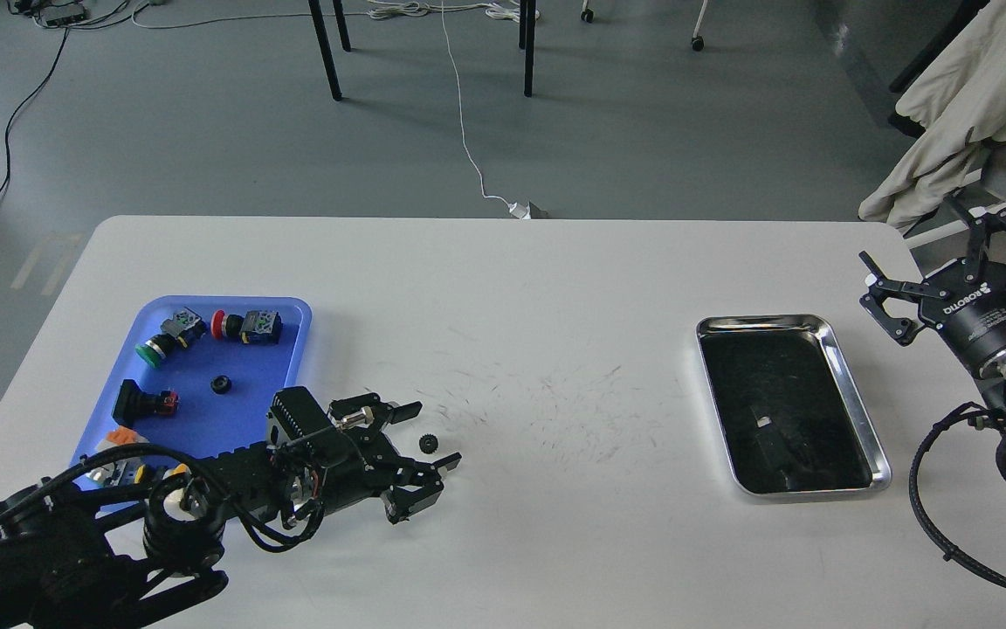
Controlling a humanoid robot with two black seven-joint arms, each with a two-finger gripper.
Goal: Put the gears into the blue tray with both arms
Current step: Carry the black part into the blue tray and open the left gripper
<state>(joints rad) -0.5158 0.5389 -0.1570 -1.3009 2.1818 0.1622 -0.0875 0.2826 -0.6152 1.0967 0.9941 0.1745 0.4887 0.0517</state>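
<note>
Left gripper (431, 436) low over the counter (555, 349), jaws spread, bracketing a gear (426, 444); blue tray (293, 307) just behind. Right gripper (940, 262) far off, jaws spread.

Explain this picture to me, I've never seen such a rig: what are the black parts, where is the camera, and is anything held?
The camera sits in a robot's head, looking down at a white table. The black parts are its two arms. The left gripper is open around a tiny black gear on the table, not yet gripping it. The right gripper hangs open and empty by the table's right edge. The blue tray holds button switches and another gear. The silver tray lies to the right.
</note>
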